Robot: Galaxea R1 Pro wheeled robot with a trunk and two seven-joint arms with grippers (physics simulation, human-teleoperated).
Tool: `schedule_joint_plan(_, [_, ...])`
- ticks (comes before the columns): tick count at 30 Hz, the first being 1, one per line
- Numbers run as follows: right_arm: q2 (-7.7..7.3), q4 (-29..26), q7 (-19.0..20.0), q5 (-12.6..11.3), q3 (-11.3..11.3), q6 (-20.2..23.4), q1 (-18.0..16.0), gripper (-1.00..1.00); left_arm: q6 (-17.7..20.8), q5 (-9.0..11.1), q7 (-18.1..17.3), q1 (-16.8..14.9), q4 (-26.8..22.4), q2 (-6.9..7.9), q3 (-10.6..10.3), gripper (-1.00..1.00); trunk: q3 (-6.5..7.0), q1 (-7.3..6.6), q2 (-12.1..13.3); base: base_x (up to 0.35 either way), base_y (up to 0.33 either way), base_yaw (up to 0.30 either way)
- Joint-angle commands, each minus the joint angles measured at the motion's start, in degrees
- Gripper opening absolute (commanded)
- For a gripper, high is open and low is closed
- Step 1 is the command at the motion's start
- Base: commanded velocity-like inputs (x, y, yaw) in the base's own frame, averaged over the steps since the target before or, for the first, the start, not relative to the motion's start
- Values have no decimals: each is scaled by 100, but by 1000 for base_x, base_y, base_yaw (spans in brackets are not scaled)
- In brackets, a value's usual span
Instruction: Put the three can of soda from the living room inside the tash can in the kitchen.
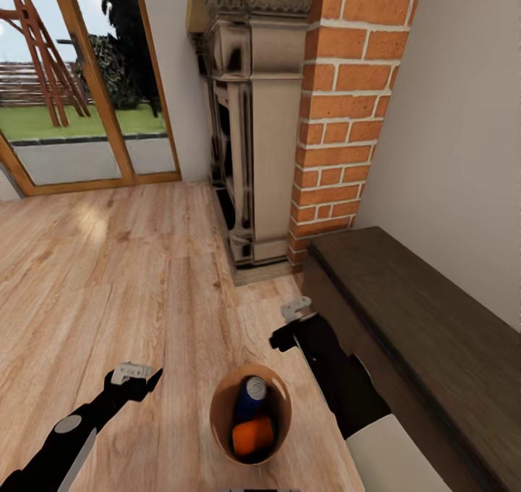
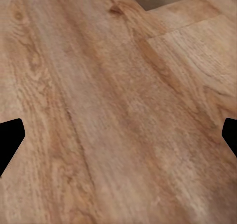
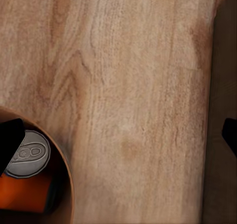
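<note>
I am in the carrying step, I judge — the orange can [image 1: 252, 435] and the blue can [image 1: 250, 398] lie in the round brown basket [image 1: 217, 412] before me, both grippers, left [image 1: 137, 376] and right [image 1: 291, 324], spread open and empty — next I must grasp the basket and carry it.
</note>
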Motion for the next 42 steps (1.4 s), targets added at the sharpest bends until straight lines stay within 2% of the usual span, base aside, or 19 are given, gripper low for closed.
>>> schedule_joint_plan(1, [0,-20,0,2,0,-79,57,100,-2,0,0,0,22,0,0,100,23,-2,2,0,0,0])
schedule_joint_plan(2, [0,-35,-1,2,-1,-158,111,100,-3,0,0,0,43,0,0,100,45,-5,3,0,0,0])
schedule_joint_plan(3, [0,-73,-5,4,-6,-471,307,100,-7,0,1,0,102,0,-1,100,67,-7,4,0,0,0])
schedule_joint_plan(10, [0,-95,-12,9,-65,-1008,638,100,-9,-6,1,0,156,-1,-1,100,222,-26,14,0,0,0])
schedule_joint_plan(14, [0,-126,-33,10,-196,-1402,876,100,-11,-3,-1,0,290,-1,6,100,311,-36,19,0,0,0])
schedule_joint_plan(25, [-61,-198,-412,2,-422,-2589,1623,100,-18,8,-7,-8,553,0,31,100,555,-64,34,0,0,0])
schedule_joint_plan(28, [-87,19,-427,-23,-921,-2992,1867,100,-20,11,-8,-9,585,-7,38,100,621,-72,38,0,0,0])
schedule_joint_plan(34, [-91,446,-406,-31,-1605,-3494,1925,100,-30,16,-8,-9,619,-22,41,100,754,-87,46,0,0,0])
schedule_joint_plan(35, [-88,558,-405,-29,-1907,-3759,1937,100,-42,25,-8,-9,751,-67,42,100,776,-90,47,0,0,0])
schedule_joint_plan(38, [-94,617,-397,-32,-2042,-3914,1949,100,-106,27,-6,-9,840,-120,43,100,843,-98,51,0,0,0])
schedule_joint_plan(39, [-107,677,-395,-32,-2168,-4145,2042,100,-171,21,-6,-9,880,-178,43,100,865,-100,53,0,0,0])
schedule_joint_plan(42, [-115,713,-393,-37,-2354,-4513,2216,100,-208,23,-7,-9,898,-238,41,100,931,-108,57,0,0,0])
